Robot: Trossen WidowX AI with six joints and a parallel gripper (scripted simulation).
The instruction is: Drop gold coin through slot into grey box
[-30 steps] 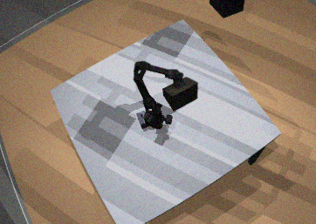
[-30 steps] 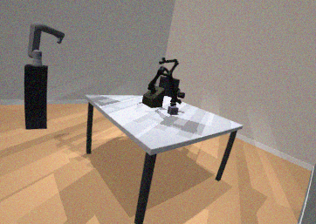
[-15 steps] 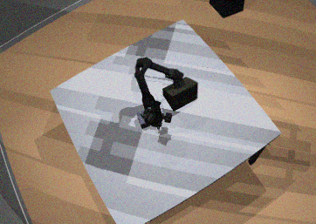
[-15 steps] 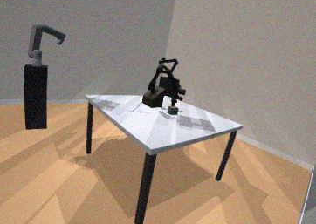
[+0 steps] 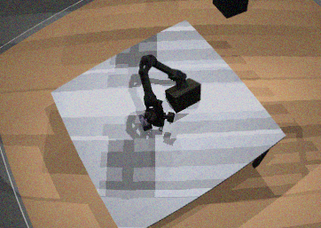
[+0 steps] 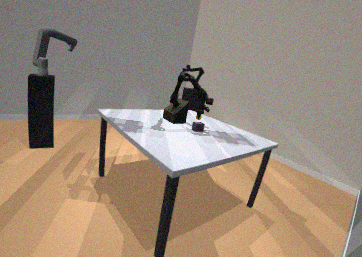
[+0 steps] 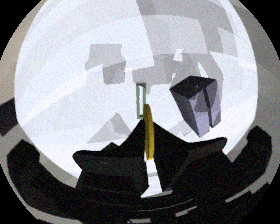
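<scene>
The pincer (image 7: pixel 149 156) is clenched nearly shut on the gold coin (image 7: pixel 148 129), which stands edge-on between its fingers, lifted clear of the counter (image 6: pixel 190 150). The dark holder (image 6: pixel 198 127) sits on the counter just below, near the middle. The grey box (image 5: pixel 183 94) rests close beside the arm, near the middle too.

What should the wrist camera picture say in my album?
Gripper pinching the gold coin edge-on, above the white table.
</scene>
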